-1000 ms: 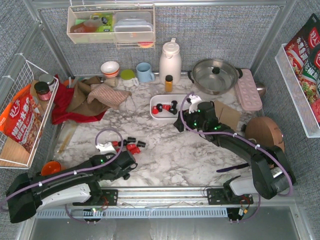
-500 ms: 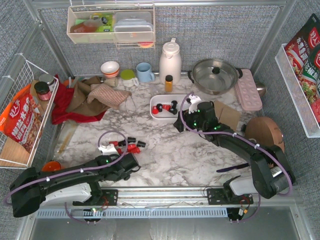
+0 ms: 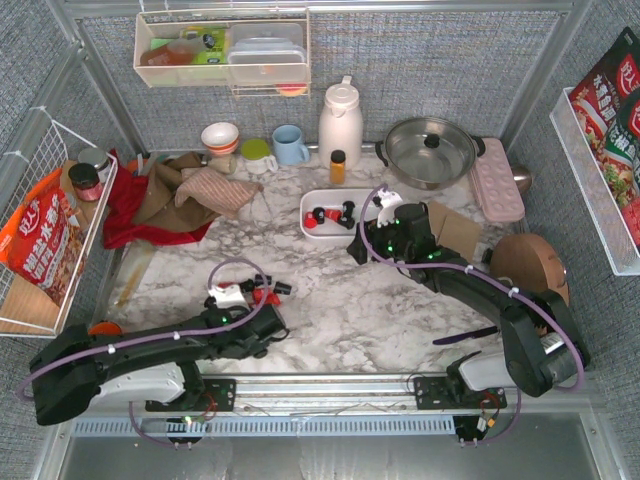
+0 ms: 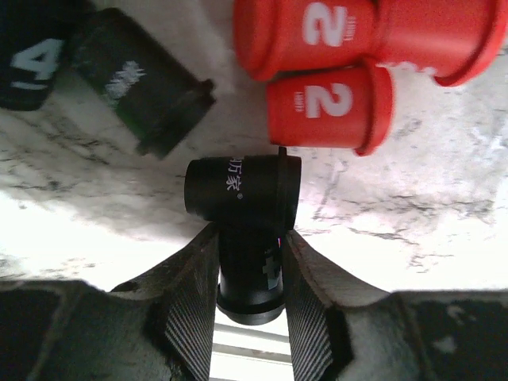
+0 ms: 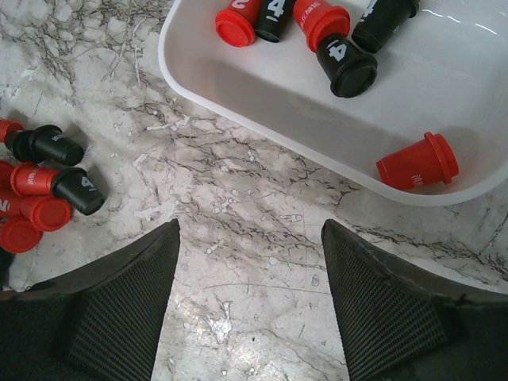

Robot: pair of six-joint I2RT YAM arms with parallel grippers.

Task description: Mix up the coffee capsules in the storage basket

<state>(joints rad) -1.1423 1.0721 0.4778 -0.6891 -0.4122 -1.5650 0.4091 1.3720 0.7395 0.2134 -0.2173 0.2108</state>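
Your left gripper (image 4: pixel 250 238) has moved in among the loose capsules (image 3: pixel 262 290) on the table (image 3: pixel 350 310) and now grips a black capsule (image 4: pixel 250 279); your right gripper (image 5: pixel 250 230) stays spread wide beside the basket (image 5: pixel 444 95).

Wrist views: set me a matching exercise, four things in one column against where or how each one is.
1 left claw
2 right claw
3 storage basket
4 red capsules marked 2

A holds red and black capsules
B open over bare marble
C loose on the marble
D closed on a black capsule

Pairs: 1-D, 2-B, 3-A, 4-C
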